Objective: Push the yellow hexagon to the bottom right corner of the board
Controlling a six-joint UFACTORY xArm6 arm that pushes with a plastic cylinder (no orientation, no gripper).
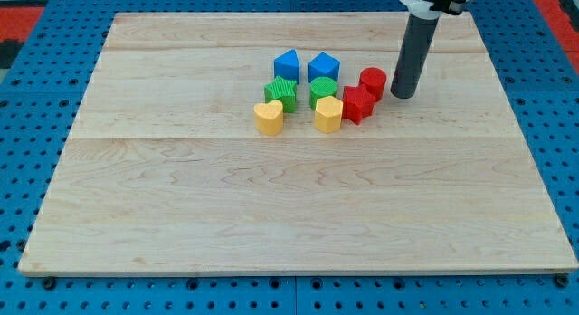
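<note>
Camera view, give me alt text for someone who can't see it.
My tip rests on a wooden board, just right of a red cylinder, at the right edge of a block cluster. The yellow hexagon sits beside a red star-like block; a yellow heart, two green blocks and two blue blocks lie further left.

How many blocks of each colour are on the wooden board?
Blue: 2, blue block and blue block
Green: 2, green block and green block
Yellow: 2, yellow heart and yellow hexagon
Red: 2, red cylinder and red block
Total: 8
</note>
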